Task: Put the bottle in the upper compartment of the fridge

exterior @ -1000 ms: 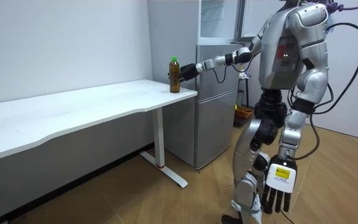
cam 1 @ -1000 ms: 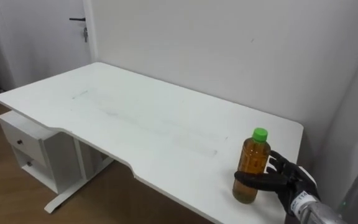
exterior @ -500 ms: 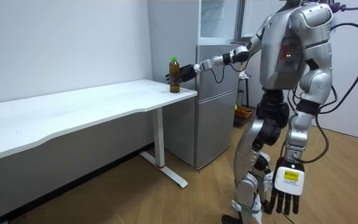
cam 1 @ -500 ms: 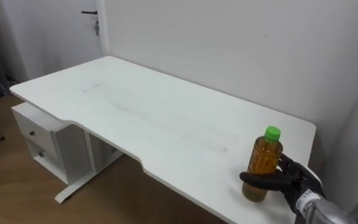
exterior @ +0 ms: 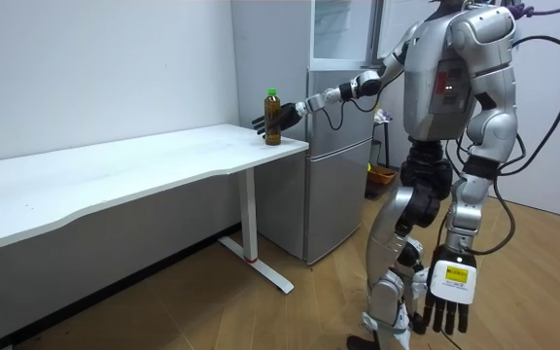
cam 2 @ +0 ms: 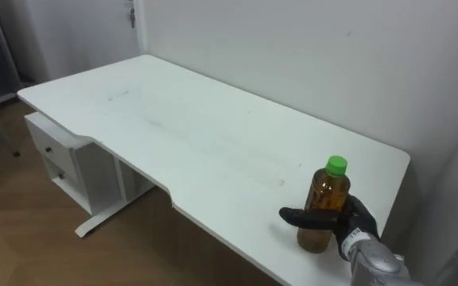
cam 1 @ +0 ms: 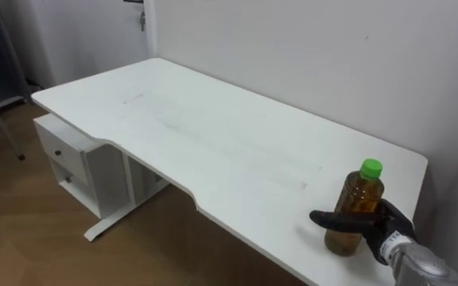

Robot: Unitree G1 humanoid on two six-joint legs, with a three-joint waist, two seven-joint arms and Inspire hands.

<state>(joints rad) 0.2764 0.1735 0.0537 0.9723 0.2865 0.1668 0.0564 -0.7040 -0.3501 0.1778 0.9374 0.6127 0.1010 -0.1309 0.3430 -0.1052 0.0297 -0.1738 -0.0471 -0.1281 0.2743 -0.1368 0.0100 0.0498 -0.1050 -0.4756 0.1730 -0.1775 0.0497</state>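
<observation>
An amber bottle [cam 1: 358,205] with a green cap stands upright near the right end of the white table [cam 1: 213,135]; the room view shows the bottle [exterior: 273,119] by the table's corner. My right hand [cam 1: 392,229] is at the bottle from the right. Its thumb reaches straight across the front of the bottle and its fingers lie behind it, spread and straight in the room view. My left hand [exterior: 445,307] hangs at my side with straight fingers. I stand near the table's end and the silver fridge [exterior: 338,156].
The fridge's upper compartment [exterior: 343,29] shows shelves above the silver lower door. A white drawer unit [cam 1: 74,163] sits under the table's left part. A wall runs close behind the table. Wooden floor lies open in front of the table.
My right hand has slid further past the bottle. The bottle stays in place. The eye view has shifted.
</observation>
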